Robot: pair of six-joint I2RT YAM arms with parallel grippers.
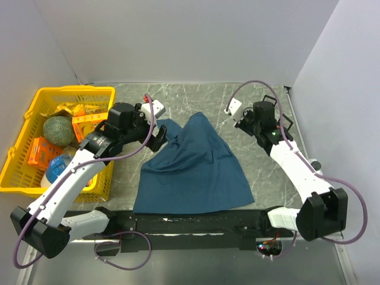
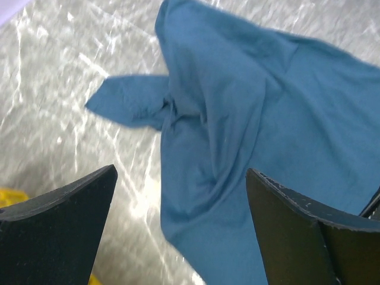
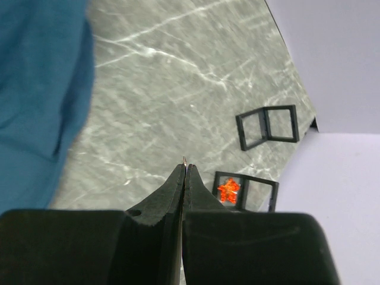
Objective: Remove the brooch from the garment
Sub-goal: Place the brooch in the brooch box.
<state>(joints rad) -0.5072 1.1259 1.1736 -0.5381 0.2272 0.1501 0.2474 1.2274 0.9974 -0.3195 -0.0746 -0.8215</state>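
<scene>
The garment (image 1: 193,166) is a teal T-shirt lying crumpled in the middle of the table, and it also shows in the left wrist view (image 2: 249,107) and at the left of the right wrist view (image 3: 35,89). My left gripper (image 1: 159,138) hangs open over the shirt's upper left part, its jaws (image 2: 181,170) wide apart and empty. My right gripper (image 3: 185,165) is shut off the cloth's right edge (image 1: 242,122), with a tiny metal tip poking out between its fingertips. An orange star-shaped brooch (image 3: 228,189) lies inside a black frame (image 3: 249,178) on the table.
A second black two-part frame (image 3: 267,108) lies farther back near the wall. A yellow basket (image 1: 74,90) with a green ball (image 1: 58,130) and orange packets stands at the left. Walls close off the back and right sides.
</scene>
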